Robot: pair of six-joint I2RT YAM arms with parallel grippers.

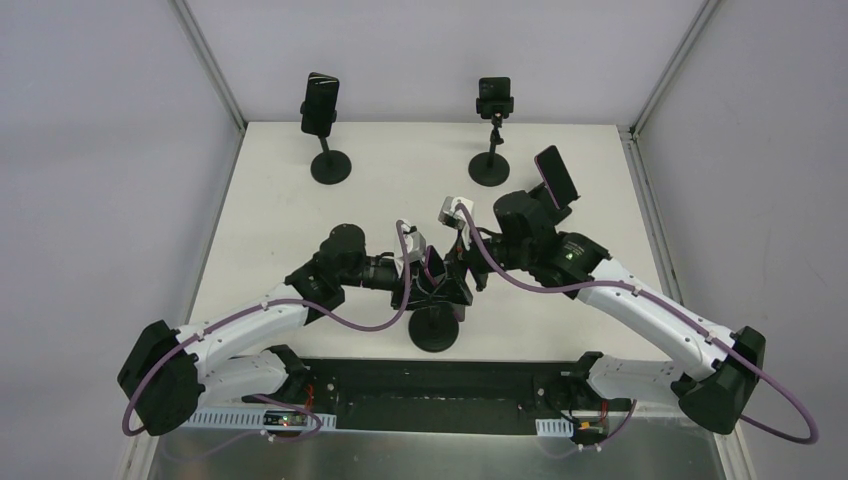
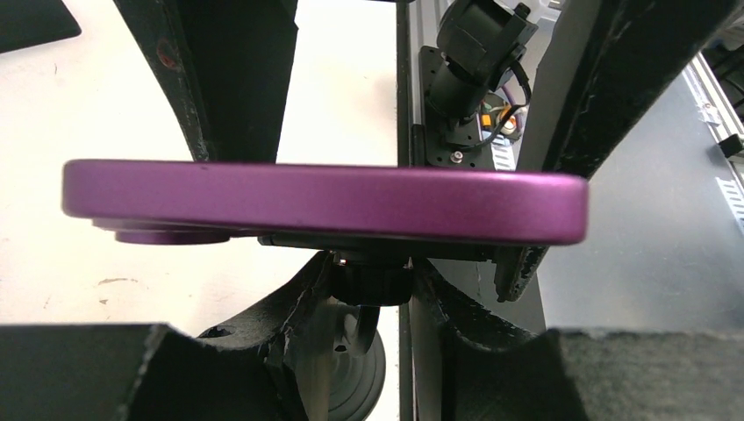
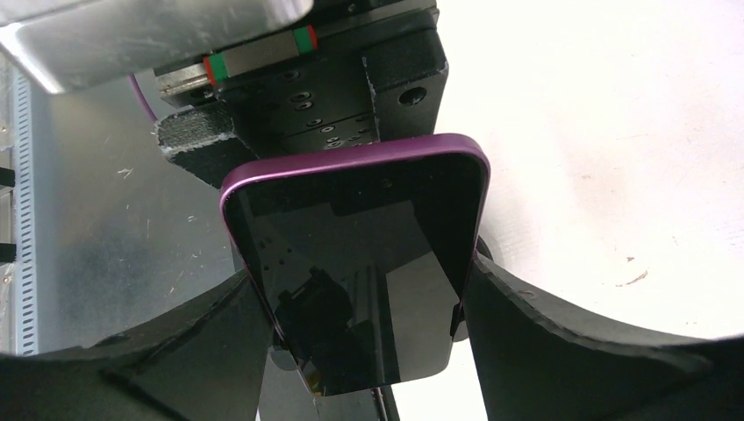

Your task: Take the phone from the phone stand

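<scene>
The purple-framed phone with a dark glass screen sits on the cradle of the black round-based phone stand, near the middle of the white table's near edge. The right gripper grasps the phone by its two sides. The left gripper is clenched around the stand's neck just beneath the phone.

Robotics lab test cell. White table closed in by plain grey walls on aluminium posts. Two arms are bolted at its near edge, beside slotted cable ducts.
</scene>
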